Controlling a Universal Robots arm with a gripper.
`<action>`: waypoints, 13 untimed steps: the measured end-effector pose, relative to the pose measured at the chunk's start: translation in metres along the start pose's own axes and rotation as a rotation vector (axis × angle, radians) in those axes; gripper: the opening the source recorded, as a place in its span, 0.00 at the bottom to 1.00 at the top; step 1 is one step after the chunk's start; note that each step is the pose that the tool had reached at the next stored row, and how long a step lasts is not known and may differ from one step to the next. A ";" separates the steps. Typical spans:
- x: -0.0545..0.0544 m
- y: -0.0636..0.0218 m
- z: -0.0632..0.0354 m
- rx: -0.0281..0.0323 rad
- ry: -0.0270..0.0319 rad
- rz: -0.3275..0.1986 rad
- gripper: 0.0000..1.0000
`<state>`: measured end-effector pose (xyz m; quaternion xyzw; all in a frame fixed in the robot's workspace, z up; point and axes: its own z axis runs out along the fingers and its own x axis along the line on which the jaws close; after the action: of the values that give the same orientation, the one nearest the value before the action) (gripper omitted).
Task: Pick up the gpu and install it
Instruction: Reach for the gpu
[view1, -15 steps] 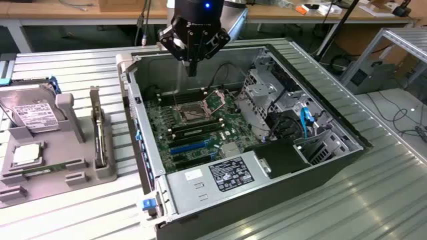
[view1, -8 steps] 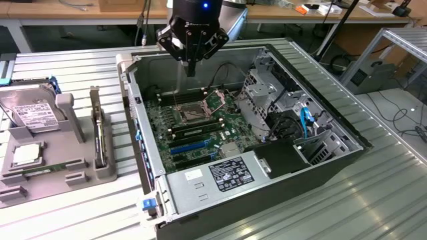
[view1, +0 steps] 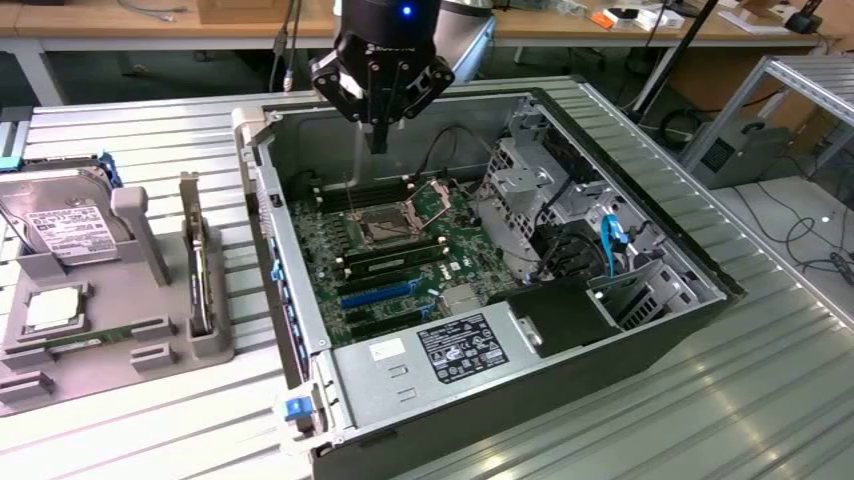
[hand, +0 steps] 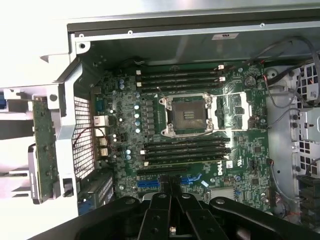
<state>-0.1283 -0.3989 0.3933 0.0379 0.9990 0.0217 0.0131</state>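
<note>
Centrally, the open computer case (view1: 561, 390) lies on a slatted table (view1: 747, 400), its motherboard (view1: 314, 250) exposed. Beside the case's rear wall, a gray holder (view1: 200, 345) carries a hard drive (view1: 60, 225) and the gpu (view1: 198, 270), which stands upright on its edge. The gripper (view1: 378, 145) hangs over the case's interior, fingers clenched on nothing, with that wall between it and the gpu.

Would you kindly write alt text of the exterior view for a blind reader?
The robot's shut hand hangs over an open computer case. On the exterior view's left, the gpu stands in a grey holder beside a hard drive.
</note>
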 end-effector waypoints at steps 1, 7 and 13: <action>0.000 0.0000 0.0000 0.0000 0.0000 0.000 0.11; 0.003 -0.0003 -0.0001 0.0000 0.0000 0.000 0.11; 0.006 -0.0005 -0.0002 0.0000 0.0000 0.000 0.11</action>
<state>-0.1345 -0.3989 0.3933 0.0379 0.9990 0.0217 0.0131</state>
